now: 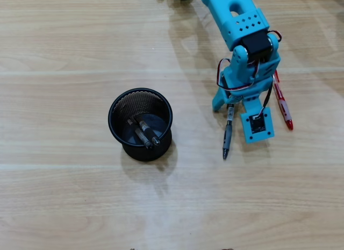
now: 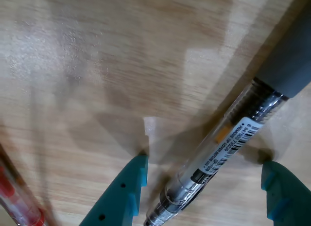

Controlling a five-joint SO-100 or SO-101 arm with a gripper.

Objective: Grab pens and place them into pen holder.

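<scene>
A grey-and-clear pen [image 1: 227, 137] lies on the wooden table, its tip toward the bottom of the overhead view. My blue gripper [image 1: 230, 102] is down over its upper end, open. In the wrist view the pen [image 2: 228, 138] runs diagonally between the two teal fingertips [image 2: 127, 189], which stand apart on either side of it, touching nothing I can make out. My gripper [image 2: 204, 162] straddles the pen. A red pen [image 1: 283, 106] lies just right of the arm, and shows at the lower left of the wrist view [image 2: 17, 199]. The black mesh pen holder [image 1: 115, 109] stands to the left with two dark pens [image 1: 144, 133] inside.
The blue arm [image 1: 236, 19] comes in from the top of the overhead view. The table is pale wood planks [image 1: 64, 196]. The holder stands about one holder's width left of the gripper.
</scene>
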